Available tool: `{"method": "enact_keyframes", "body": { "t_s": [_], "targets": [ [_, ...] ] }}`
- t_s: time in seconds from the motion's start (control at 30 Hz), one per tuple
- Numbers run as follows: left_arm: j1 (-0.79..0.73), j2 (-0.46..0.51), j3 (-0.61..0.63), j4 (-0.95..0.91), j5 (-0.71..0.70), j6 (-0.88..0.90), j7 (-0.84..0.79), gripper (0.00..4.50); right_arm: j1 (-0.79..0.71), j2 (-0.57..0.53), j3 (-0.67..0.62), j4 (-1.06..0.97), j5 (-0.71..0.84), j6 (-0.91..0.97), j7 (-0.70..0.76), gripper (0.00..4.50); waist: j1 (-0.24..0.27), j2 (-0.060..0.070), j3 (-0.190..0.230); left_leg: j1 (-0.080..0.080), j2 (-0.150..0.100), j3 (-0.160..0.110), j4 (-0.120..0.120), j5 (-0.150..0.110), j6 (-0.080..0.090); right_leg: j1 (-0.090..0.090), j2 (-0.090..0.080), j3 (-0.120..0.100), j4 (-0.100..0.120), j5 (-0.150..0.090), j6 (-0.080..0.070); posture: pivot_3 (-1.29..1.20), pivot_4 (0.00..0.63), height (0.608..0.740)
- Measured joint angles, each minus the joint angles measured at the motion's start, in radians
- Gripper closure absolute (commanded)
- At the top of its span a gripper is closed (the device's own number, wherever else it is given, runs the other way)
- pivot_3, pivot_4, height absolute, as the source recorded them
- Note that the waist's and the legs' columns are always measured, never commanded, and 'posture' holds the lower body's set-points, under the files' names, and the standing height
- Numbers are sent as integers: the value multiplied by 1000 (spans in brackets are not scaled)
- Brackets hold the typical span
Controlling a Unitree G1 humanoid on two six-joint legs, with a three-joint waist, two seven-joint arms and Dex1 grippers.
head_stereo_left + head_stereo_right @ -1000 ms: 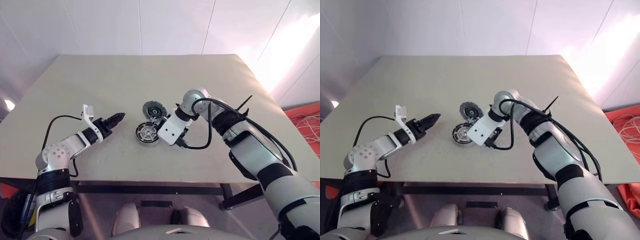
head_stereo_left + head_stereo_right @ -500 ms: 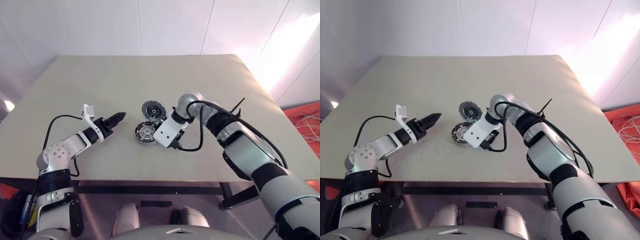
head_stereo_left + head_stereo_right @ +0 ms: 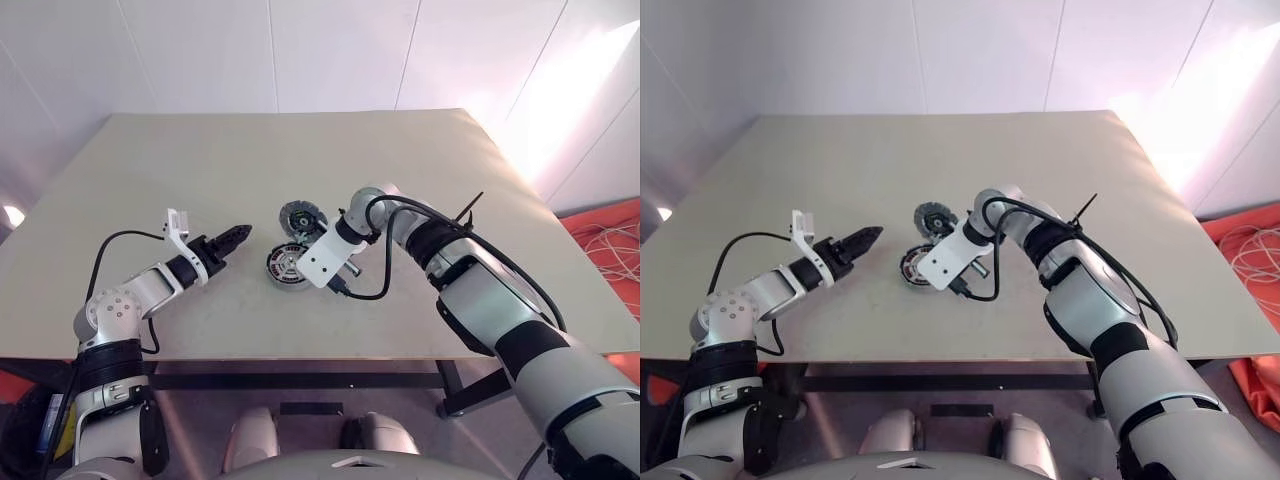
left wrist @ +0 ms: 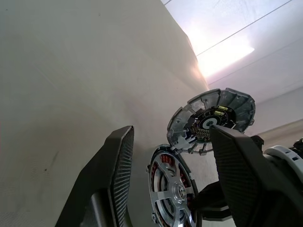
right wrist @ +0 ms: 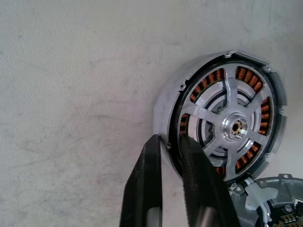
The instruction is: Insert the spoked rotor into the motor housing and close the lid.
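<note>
grey metal everywhere on this one. from the head views, the motor housing (image 3: 285, 265) sits flat near the middle of the tan table (image 3: 300, 160), with the spoked rotor (image 5: 226, 128) already sitting in it, and the lid (image 3: 302, 217) lies open just behind, joined at the edge. right gripper (image 5: 173, 161) angles steeply down at the housing's near rim, and the left gripper (image 3: 235, 236) hovers off to the side, apart from the parts, holding nothing. left wrist view: its two fingers stand clearly apart with bare table between them, and past them you see the rotor's silver hub and the lid tipped up showing its inner face. right wrist view: the two fingers are pinched nearly together right on the housing's rim, one outside the wall and one just inside, looks like a grip on that thin edge. my guess at the risk: a pinch that shallow can slip, and any lift or pull could drag the whole housing across the table or jolt the rotor off its seat before the lid swings over.
</note>
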Motion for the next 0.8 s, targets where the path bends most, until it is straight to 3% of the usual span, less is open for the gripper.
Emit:
{"method": "enact_keyframes", "body": {
  "t_s": [0.6, 0.8],
  "targets": [
    [0, -5, -1, 0, 0, 0, 1, 1813, 0, -13, -10, 6, -6, -4, -26, 4485, -4, 0, 0, -10, 0, 0, 0, 2, 4, -6, 0, 0, 0, 0, 0, 0, 0, 740],
    [1, -8, 0, 0, 1, -5, 1, 1813, 25, -132, -30, -76, 38, -20, 108, 4485, 3, 0, 0, -16, -1, 0, 3, 1, 8, -12, 0, 0, 1, 0, -1, 0, 0, 740]
  ]
}}
